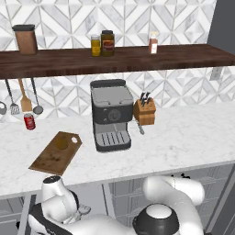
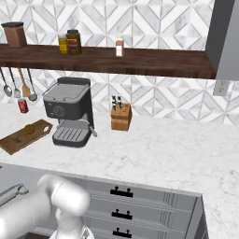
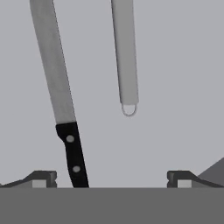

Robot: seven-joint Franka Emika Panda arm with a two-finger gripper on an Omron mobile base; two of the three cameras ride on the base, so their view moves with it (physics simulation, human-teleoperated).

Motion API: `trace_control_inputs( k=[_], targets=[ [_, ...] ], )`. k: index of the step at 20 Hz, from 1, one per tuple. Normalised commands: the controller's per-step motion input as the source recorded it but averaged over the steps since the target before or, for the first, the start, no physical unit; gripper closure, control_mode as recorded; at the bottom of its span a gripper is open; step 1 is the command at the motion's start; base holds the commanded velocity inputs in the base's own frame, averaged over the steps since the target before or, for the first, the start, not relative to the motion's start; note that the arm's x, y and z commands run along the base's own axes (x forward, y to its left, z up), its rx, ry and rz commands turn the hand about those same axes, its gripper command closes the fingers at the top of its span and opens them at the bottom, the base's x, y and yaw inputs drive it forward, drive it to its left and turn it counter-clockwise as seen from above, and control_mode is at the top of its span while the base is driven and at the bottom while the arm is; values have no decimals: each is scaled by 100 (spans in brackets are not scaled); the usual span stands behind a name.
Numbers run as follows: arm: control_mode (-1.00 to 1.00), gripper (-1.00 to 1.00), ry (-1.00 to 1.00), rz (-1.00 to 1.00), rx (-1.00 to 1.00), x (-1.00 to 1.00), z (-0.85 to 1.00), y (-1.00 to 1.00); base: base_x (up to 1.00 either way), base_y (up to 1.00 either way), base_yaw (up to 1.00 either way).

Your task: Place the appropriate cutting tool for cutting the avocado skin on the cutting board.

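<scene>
In the hand view the cutting tool (image 3: 65, 109), a long slim knife with a narrow silver blade and a black riveted handle, lies on a flat grey surface. Its handle end sits between my fingertips, close to the left one. My gripper (image 3: 111, 178) hangs over it, open, with nothing held. A shorter all-silver tool (image 3: 126, 57) with a small loop at its end lies to the right of the knife. The brown wooden cutting board (image 1: 51, 158) (image 2: 16, 140) rests on the white counter at the left, with a small round brownish object (image 1: 62, 142) on its handle end.
A dark coffee machine (image 1: 110, 114) stands right of the board, then a wooden knife block (image 1: 144, 111). A red can (image 1: 29, 121) and hanging utensils (image 1: 25, 98) are at the back left. Jars (image 1: 102, 44) line the dark shelf. Drawer fronts (image 2: 121, 203) sit under the counter.
</scene>
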Motion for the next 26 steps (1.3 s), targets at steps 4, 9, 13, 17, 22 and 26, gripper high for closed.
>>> trace_control_inputs(
  k=[4,9,13,17,22,26],
  targets=[
    [-100,-100,0,1,0,23,-12,18,0,0,0],
    [-100,-100,0,1,0,20,-20,15,0,0,0],
    [-100,-100,0,1,0,13,-26,8,0,0,0],
    [-100,-100,0,2,0,6,-30,1,0,0,0],
    [-100,-100,0,1,0,3,-33,0,0,0,0],
    [-100,-100,0,0,0,8,-29,5,0,0,0]
  ],
)
